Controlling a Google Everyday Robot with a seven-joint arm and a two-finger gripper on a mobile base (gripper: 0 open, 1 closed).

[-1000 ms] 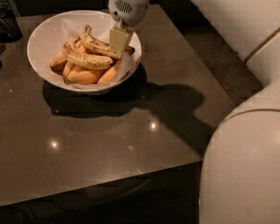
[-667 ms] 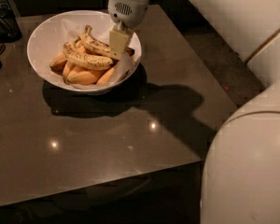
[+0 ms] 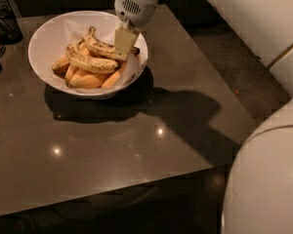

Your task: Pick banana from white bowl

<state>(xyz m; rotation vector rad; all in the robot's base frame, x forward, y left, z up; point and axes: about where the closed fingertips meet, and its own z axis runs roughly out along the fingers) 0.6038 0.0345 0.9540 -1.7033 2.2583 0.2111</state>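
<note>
Gripper [image 3: 124,46] down inside white bowl [image 3: 46,35], far left on table [image 3: 136,150]. It sits at right end of banana [image 3: 101,47], which lies on top of pile toward far side. I cannot tell whether grip is closed or loose. I'd confirm hold on this slim one only, not freckled banana [image 3: 88,63] just nearer, then lift straight up, slowly, clear of right rim.

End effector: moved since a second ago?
No. The end effector sits at the same spot near the right rim of the white bowl, over the banana.
</note>
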